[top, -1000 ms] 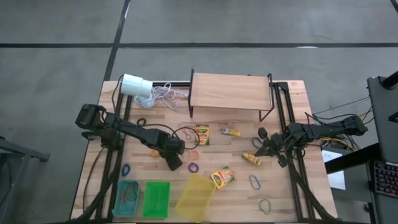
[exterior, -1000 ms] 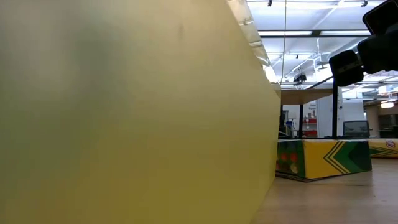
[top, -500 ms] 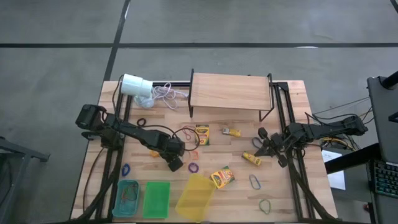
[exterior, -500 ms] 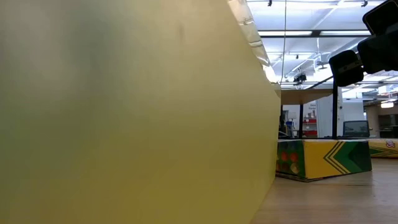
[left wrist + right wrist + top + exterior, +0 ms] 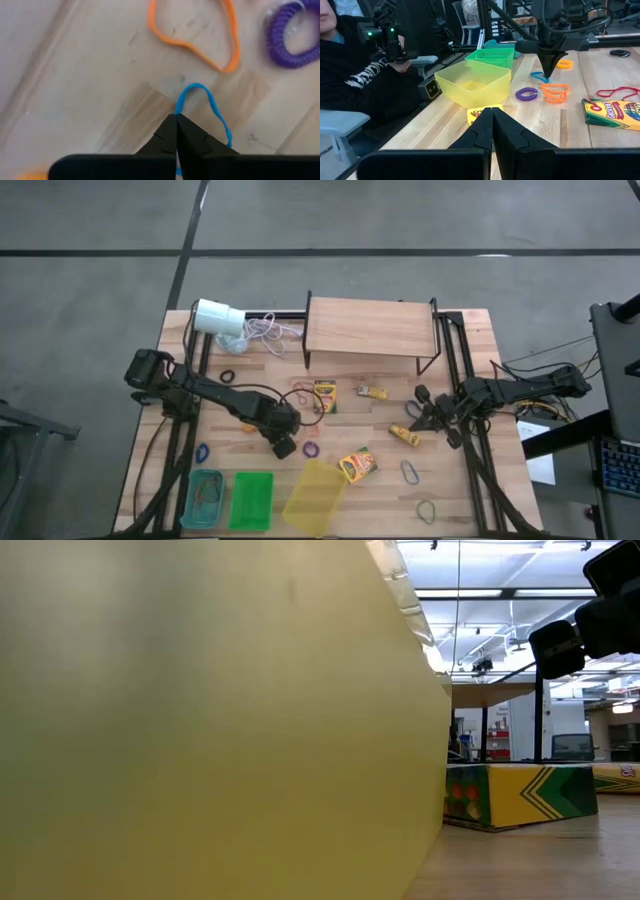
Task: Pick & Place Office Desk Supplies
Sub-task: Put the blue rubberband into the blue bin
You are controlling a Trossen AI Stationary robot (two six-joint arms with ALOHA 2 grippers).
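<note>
My left gripper [image 5: 285, 446] points down at the table, shut on a blue rubber band [image 5: 202, 102]. Beside it lie an orange band [image 5: 192, 30] and a purple coil band [image 5: 292, 35]. My right gripper [image 5: 418, 416] is shut and hovers above a yellow packet [image 5: 404, 435] without touching it. Crayon boxes [image 5: 325, 395] [image 5: 357, 465] lie flat on the wood, and another packet [image 5: 372, 392] lies near the shelf. More bands [image 5: 410, 472] [image 5: 428, 509] [image 5: 203, 451] are scattered about. My left gripper pinches the blue rubber band at one side of its loop [image 5: 179, 106], right at the fingertips [image 5: 170, 131]. The fingers come from above, pointing down. The remaining loop [image 5: 538, 76] lies slack on the table beside the fingertips.
A teal bin [image 5: 205, 498], a green basket [image 5: 252, 500] and a yellow bin [image 5: 315, 498] sit along the near edge. A wooden shelf [image 5: 370, 328] stands at the far side, with a white cylinder and cord [image 5: 222, 318] left of it. A seated person [image 5: 350, 60] shows beyond the table.
My left gripper has edged slightly toward the table's right and near edge.
</note>
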